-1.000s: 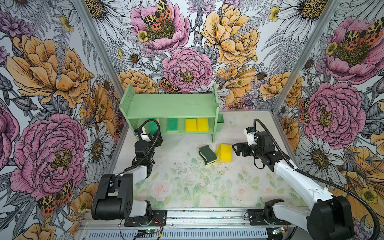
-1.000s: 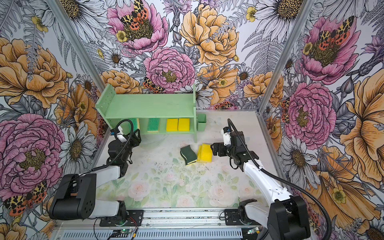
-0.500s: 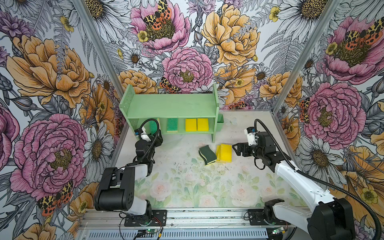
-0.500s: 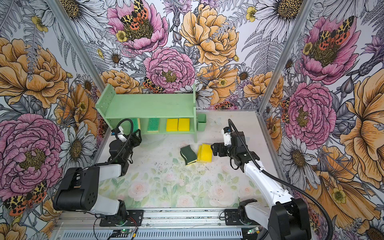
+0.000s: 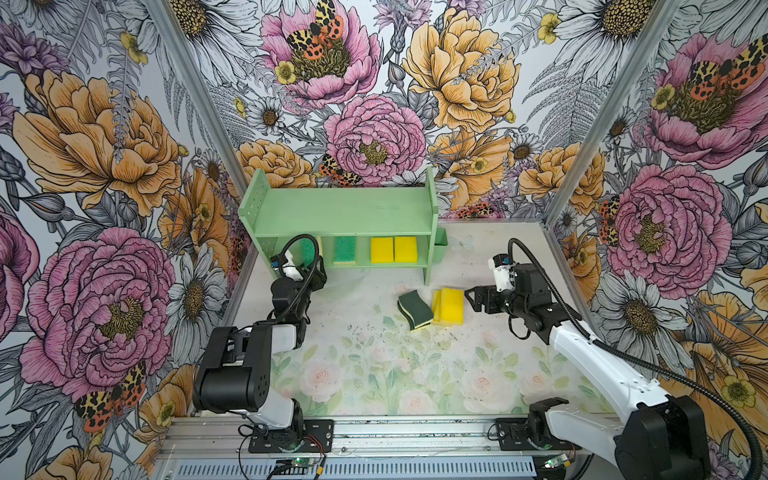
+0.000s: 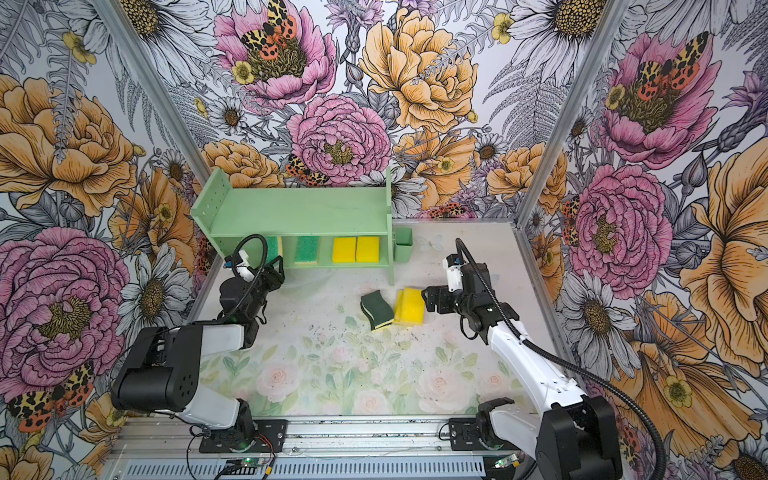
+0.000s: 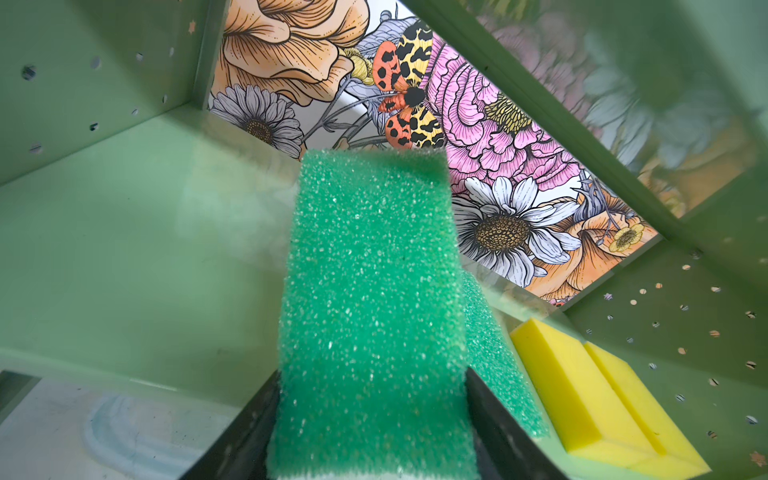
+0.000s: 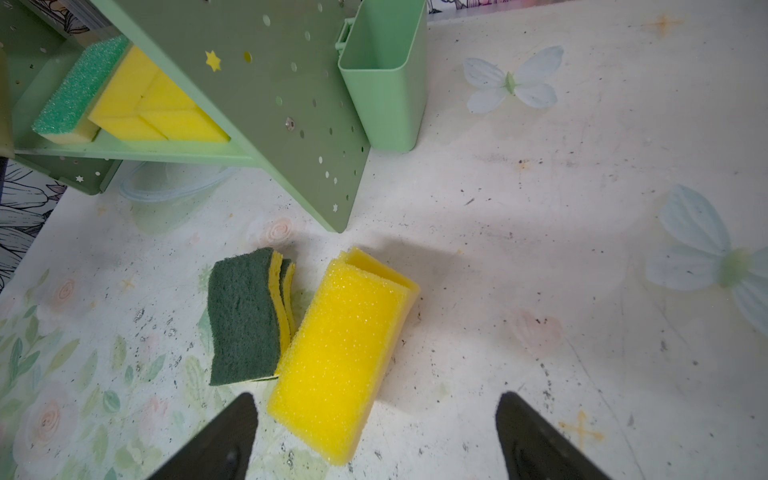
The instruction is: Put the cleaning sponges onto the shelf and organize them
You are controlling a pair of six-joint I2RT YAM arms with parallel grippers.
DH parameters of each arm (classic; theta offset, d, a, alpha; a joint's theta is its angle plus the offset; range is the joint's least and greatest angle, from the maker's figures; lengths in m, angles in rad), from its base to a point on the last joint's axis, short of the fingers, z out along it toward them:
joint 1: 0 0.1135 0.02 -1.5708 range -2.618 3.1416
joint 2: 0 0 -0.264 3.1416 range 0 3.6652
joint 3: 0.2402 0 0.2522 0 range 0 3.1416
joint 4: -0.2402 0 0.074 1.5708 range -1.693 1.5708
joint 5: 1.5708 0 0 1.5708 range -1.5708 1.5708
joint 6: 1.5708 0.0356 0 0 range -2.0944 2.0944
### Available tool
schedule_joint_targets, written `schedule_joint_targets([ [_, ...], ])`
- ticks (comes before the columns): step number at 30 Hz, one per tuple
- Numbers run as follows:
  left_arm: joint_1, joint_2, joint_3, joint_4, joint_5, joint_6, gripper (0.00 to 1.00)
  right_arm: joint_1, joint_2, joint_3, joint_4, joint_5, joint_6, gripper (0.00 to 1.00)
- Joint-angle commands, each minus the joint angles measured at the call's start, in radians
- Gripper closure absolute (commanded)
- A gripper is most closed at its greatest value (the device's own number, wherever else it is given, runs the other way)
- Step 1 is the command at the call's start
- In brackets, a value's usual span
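Against the back wall, on the one pale flower-printed tabletop (image 5: 374,374), stands one mint-green wooden two-tier shelf (image 5: 340,208) with hole-dotted side panels. Two arms work in front of it.

The left gripper (image 7: 374,395) reaches into the left end of the lower tier. It is clamped on one bright-green-topped foam sponge (image 7: 370,291), with a black finger (image 7: 245,436) against each long side. Whether that sponge rests on the board or hangs just above it I cannot tell. The right gripper (image 5: 471,300) hovers low over the table on the right. Its jaws are spread wide and hold nothing, just beside the loose yellow blocks.

Four sponges are at the lower tier. From the left:
- the held one;
- a second bright-green-topped rectangle (image 5: 345,250) lying flat near it;
- a plain yellow rectangle (image 5: 381,250);
- its yellow twin (image 5: 405,249), touching it side by side.

One cluster lies on the table just in front of the shelf's right panel. It has two wavy-edged dark-green-topped, yellow-based sponges (image 8: 243,320), overlapped and tilted. They touch a pile of plain yellow foam blocks (image 8: 345,353). At least two yellow blocks show there, one on another, and the exact count I cannot tell.

One small green cup (image 5: 440,245) is fixed to the outside of the right panel.
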Motion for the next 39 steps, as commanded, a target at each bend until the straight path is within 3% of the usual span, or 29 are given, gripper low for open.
schedule_joint_targets([
  [1,0.009,0.007,0.023,0.047,0.028,0.014,0.36,-0.006,0.004,0.022,0.005,0.01,-0.014,0.08],
  [39,-0.013,0.019,0.113,-0.123,-0.026,0.099,0.32,-0.006,0.049,0.041,0.005,0.014,-0.025,0.08],
])
